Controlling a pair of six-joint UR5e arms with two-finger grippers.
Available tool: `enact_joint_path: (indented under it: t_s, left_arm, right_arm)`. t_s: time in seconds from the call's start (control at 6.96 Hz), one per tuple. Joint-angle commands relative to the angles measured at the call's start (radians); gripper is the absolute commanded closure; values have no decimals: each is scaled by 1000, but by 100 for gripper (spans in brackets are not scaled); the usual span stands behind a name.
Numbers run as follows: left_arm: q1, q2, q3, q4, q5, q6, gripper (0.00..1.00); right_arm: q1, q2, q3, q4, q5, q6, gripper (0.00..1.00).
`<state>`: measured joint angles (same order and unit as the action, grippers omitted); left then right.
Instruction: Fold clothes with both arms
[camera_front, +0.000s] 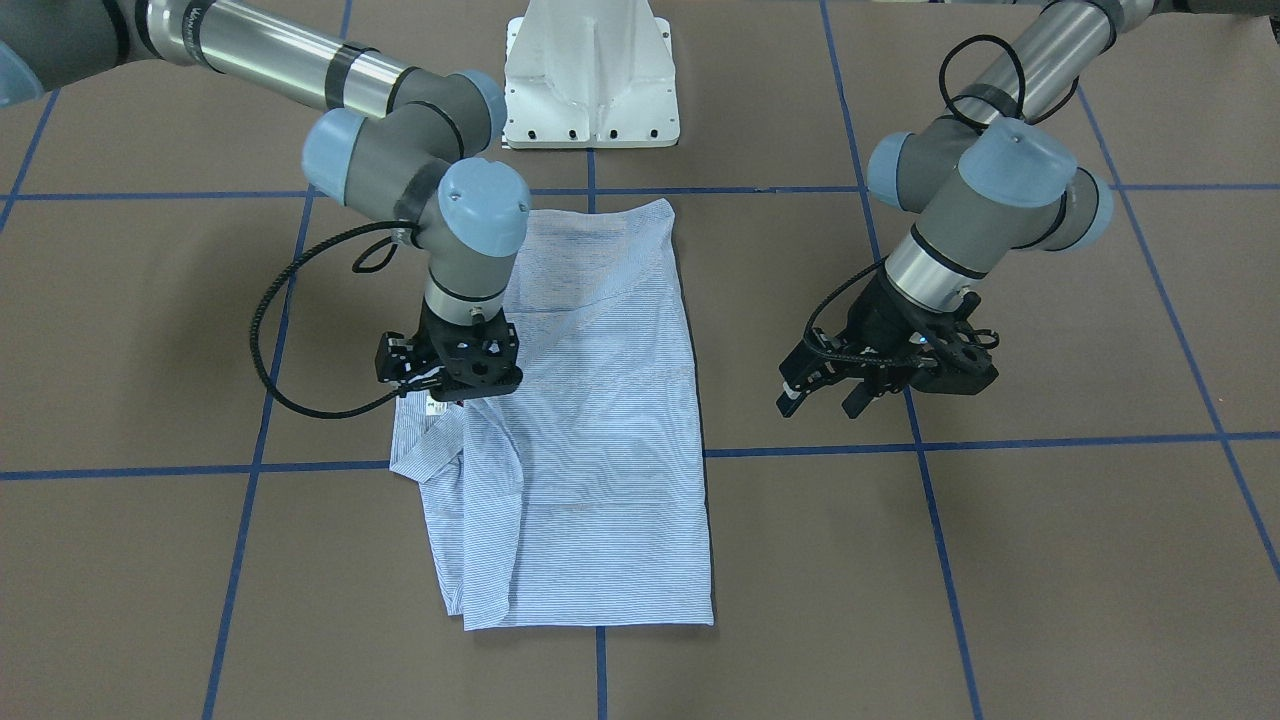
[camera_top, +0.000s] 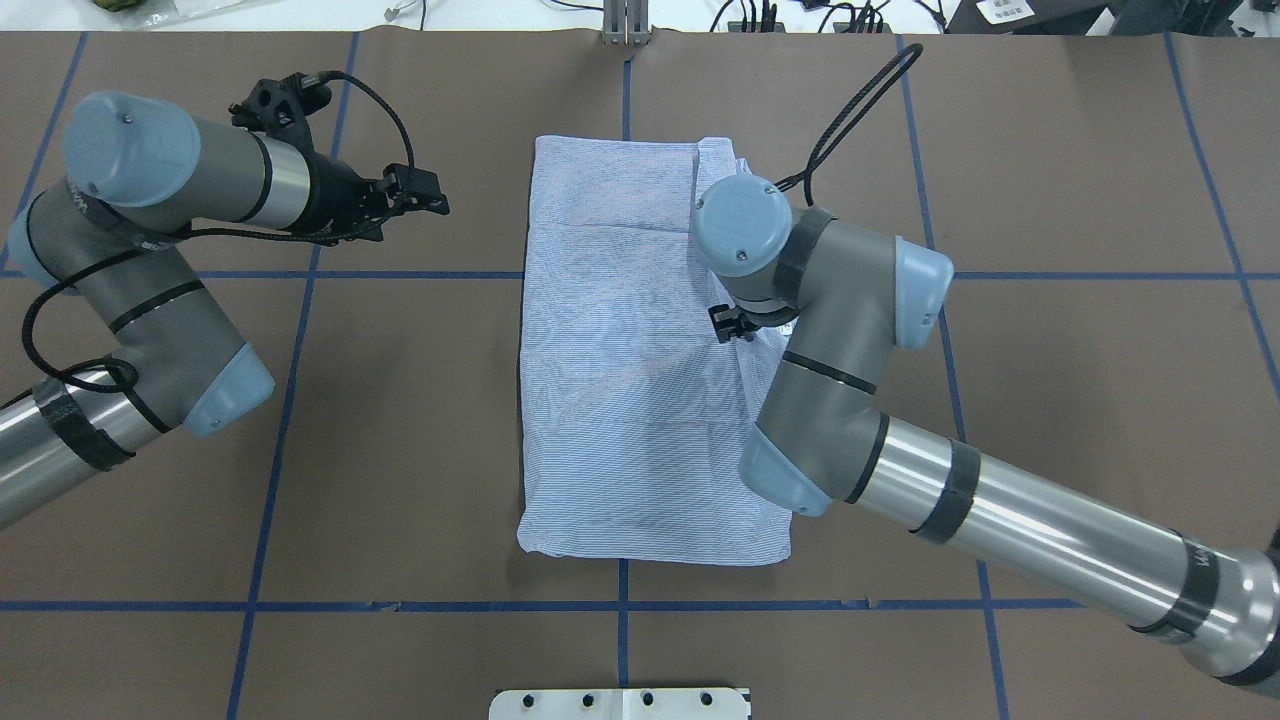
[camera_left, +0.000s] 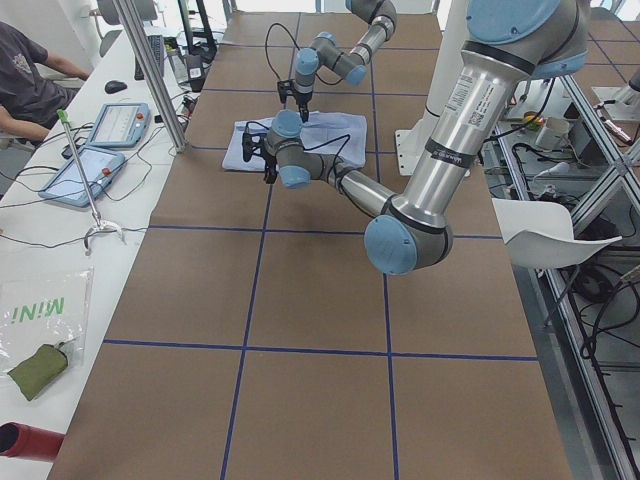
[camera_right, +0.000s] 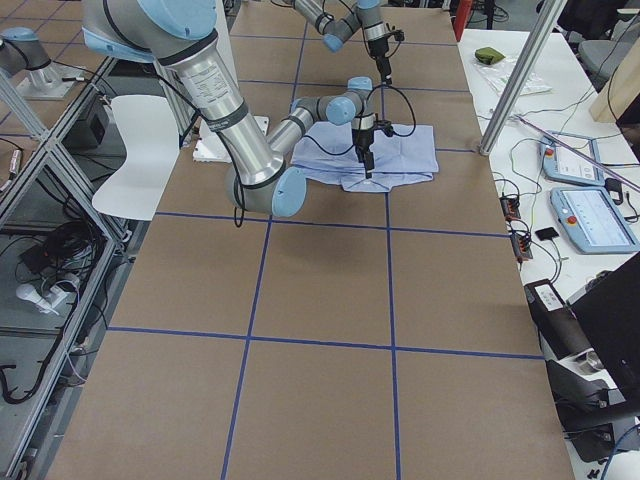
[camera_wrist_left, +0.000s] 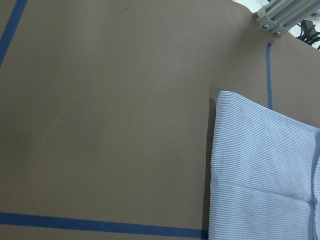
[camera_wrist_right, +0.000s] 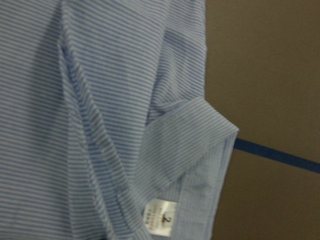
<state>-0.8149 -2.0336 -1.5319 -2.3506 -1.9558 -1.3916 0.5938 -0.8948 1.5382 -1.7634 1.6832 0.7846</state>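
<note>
**Right gripper low over folded shirt, left gripper wide and empty**

The right gripper (camera_front: 452, 385) points straight down over the shirt's (camera_front: 600, 450) rumpled edge, on the robot's right. Its fingertips are spread but hidden under the wrist, so I cannot tell whether they touch the cloth. The left gripper (camera_front: 825, 398) hangs tilted over the bare table (camera_front: 1050, 560), apart from the shirt's other long edge. Its fingers are spread and hold nothing.

The table is covered in matt brown, divided into large squares by blue tape (camera_front: 1000, 440). The white base (camera_front: 590, 80) stands at the robot's edge, near one end of the shirt. Across the table runs a white bench (camera_left: 40, 250) with two tablets (camera_left: 117, 124) and cables, and a person (camera_left: 25, 85) sits at it. A white chair (camera_left: 545, 238) stands behind the robot.

The shirt lies flat mid-table, folded into a long narrow rectangle running away from the robot. It is light blue with fine white stripes. The side on the robot's left is straight. The right side bunches into a ridge and a loose flap, with a white label (camera_wrist_right: 160, 218) showing just under the right wrist.

On the bench a clear bag (camera_left: 45, 310) with green lettering lies flat. A green pouch (camera_left: 38, 370) rests at its near edge, and I cannot tell whether it is inside.
</note>
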Motion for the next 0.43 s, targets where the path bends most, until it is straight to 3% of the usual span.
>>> enact_joint_path:
  t_s: [0.0, 0.29]
  left_arm:
    - [0, -10, -4, 2, 0, -3, 0]
    - [0, -17, -7, 2, 0, -4, 0]
  right_arm:
    - [40, -145, 126, -27, -3, -76, 0]
    - [75, -165, 163, -28, 6, -125, 0]
